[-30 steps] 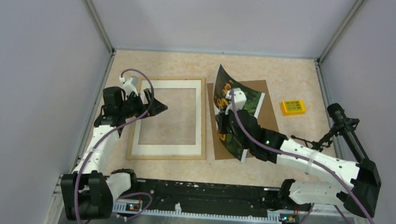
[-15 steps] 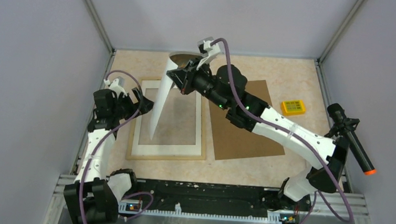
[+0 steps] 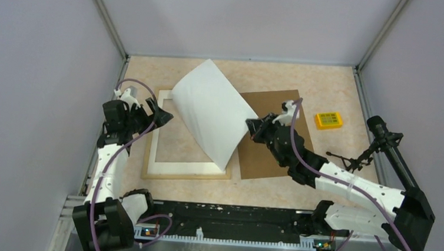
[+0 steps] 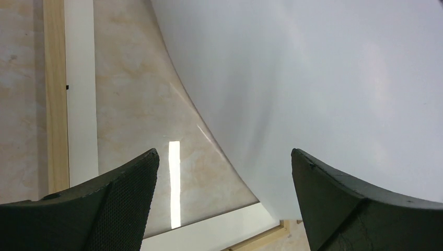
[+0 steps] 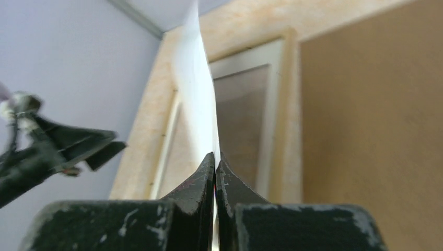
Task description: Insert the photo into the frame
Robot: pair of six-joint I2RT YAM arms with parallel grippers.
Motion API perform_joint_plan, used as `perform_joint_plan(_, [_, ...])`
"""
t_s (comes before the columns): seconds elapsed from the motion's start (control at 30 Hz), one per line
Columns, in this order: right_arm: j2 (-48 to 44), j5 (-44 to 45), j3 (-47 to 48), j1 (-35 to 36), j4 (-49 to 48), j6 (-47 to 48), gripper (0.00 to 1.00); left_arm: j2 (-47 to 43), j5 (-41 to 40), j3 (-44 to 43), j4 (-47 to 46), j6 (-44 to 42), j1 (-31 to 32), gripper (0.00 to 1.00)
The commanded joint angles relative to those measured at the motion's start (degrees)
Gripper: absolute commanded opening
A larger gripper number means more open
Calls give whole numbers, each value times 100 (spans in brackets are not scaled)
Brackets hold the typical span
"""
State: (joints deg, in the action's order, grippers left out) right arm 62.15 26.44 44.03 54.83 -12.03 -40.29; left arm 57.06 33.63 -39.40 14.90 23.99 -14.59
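The photo (image 3: 212, 110) hangs tilted over the frame, white back up, sunflower side hidden. My right gripper (image 3: 253, 129) is shut on its right edge; in the right wrist view the sheet (image 5: 201, 89) runs edge-on from between the closed jaws (image 5: 216, 162). The photo's lower corner touches the frame's near right part. The light wood frame (image 3: 149, 159) lies flat at left with a white mat (image 3: 175, 167) in it. My left gripper (image 3: 156, 114) is open and empty over the frame's left side; its view shows the photo's white back (image 4: 313, 89) curving down to the mat (image 4: 81, 104).
A plain brown backing board (image 3: 276, 159) lies right of the frame, under my right arm. A small yellow box (image 3: 328, 119) sits at the back right. A black tool with an orange tip stands on a stand (image 3: 392, 152) at the right wall. Walls close in on three sides.
My right arm has pulled back to the right, swinging the photo from edge-on over the frame's far part to a broad tilt, white back up. The left gripper has barely moved.
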Motion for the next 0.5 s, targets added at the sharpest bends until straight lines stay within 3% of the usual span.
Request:
perform_joint_plan(0.0, [-650,1326,-955,-25,-251,-1250,0,56,160,-83,-254,19,-28,99])
perform_joint_plan(0.37, [-663,883,-1729,-34,-216,-1613,0,133,179,-61,-280,-21,-28,99])
perform_joint_plan(0.47, [-758,792,-1740,-34,-2,-1631,8,163,171,-61,-288,-16,-29,99])
